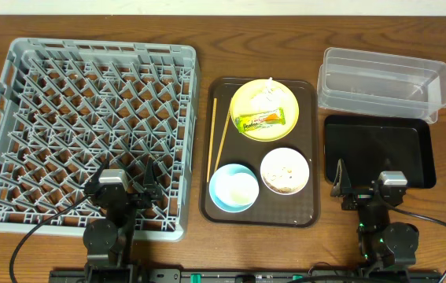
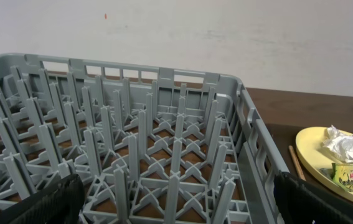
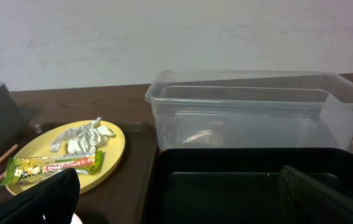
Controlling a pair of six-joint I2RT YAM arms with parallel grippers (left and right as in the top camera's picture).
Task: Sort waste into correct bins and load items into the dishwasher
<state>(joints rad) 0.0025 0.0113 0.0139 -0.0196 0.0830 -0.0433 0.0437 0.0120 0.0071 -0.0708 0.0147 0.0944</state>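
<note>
Found the left end effector (image 1: 122, 182) wide apart over the grey rack (image 1: 49, 94), the right end effector (image 1: 370, 187) wide apart by the black tray (image 1: 380, 145). Saw wrapper (image 1: 260, 120) and tissue (image 1: 268, 94) on the yellow plate (image 1: 242, 98).

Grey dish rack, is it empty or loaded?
Empty: the dish rack shows only bare pegs; plate, blue bowl and white bowl sit on the brown tray.

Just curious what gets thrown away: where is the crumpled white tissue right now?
In the overhead view, the tissue lies at the far edge of the yellow plate, just behind the snack wrapper, on the brown tray mid-table.
</note>
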